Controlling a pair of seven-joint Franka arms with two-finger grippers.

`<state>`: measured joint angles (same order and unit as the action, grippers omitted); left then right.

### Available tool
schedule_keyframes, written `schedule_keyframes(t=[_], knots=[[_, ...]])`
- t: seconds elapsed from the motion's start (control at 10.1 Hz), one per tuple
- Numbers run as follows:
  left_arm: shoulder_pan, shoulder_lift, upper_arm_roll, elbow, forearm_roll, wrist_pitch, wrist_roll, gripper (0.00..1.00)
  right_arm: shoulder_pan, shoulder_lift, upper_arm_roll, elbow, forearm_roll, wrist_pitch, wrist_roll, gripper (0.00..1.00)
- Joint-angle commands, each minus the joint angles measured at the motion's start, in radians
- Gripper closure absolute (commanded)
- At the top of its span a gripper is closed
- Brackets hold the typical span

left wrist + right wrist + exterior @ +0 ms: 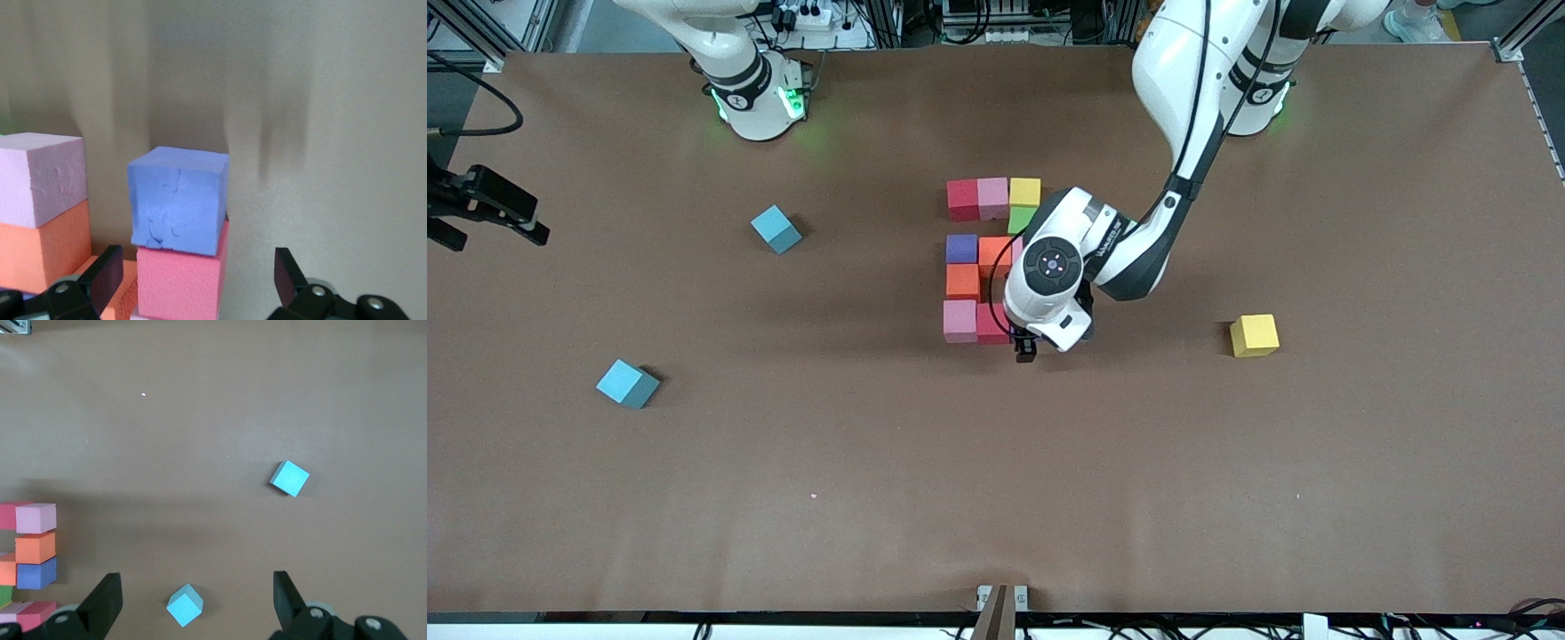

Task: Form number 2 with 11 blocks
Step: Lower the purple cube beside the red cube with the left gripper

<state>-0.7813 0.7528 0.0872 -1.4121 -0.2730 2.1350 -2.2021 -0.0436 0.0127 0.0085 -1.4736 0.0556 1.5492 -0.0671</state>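
Observation:
The number 2 lies mid-table, built of touching blocks: red [963, 199], pink [992, 197], yellow [1024, 191], green [1021, 219], purple [961, 249], orange [994, 253], orange [963, 282], pink [959, 321], red [991, 324]. My left gripper [1027, 348] hangs open just above the nearest row's end toward the left arm. In the left wrist view a purple block [177, 200] rests against the red one [180, 283], free of the wide-apart fingers [107, 280]. The left hand hides that block in the front view. My right gripper [197, 600] waits open, high over the right arm's end of the table.
Two light-blue cubes [775, 228] [628, 383] lie loose toward the right arm's end. A lone yellow cube [1254, 335] sits toward the left arm's end, apart from the digit. The left forearm [1138, 249] slants down beside the digit's green and yellow blocks.

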Motion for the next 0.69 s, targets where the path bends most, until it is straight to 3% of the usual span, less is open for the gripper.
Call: schedule_keyframes(t=[0.0, 0.4, 0.59], knots=[[-0.001, -0.050, 0.009, -0.011, -0.011, -0.010, 0.005, 0.00, -0.013, 0.006, 0.011, 0.019, -0.003, -0.046, -0.011, 0.00], [0.022, -0.136, 0.016, -0.014, 0.130, -0.012, 0.206, 0.00, -0.013, -0.003, 0.011, 0.018, -0.059, -0.073, -0.007, 0.00], [0.031, -0.138, 0.016, -0.015, 0.172, -0.012, 0.426, 0.00, -0.015, -0.002, 0.011, 0.018, -0.059, -0.075, -0.006, 0.00]])
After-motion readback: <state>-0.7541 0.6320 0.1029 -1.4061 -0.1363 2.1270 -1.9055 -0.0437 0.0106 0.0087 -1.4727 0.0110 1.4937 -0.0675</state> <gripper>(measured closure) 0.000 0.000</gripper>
